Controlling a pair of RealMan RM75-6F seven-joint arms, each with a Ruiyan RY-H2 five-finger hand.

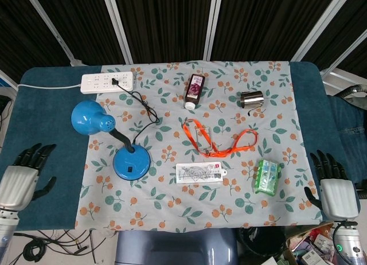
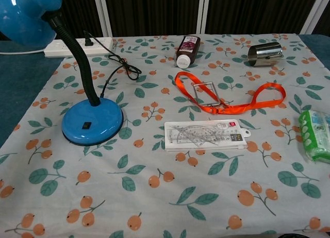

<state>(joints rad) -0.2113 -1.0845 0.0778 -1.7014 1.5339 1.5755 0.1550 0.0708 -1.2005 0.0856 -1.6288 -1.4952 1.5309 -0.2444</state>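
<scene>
Blue lamp (image 1: 117, 140) stands apart from the empty, spread left hand (image 1: 20, 176) and right hand (image 1: 334, 187) (labels unreadable).

No legible text or labels

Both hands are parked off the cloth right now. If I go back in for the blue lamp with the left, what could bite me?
The lamp is plugged into the power strip; its slack black cord could snag or drag the strip. The head leans off the base toward the left hand, so a bump may tip it. In the chest view neither hand shows, so contact is hard to judge.
</scene>
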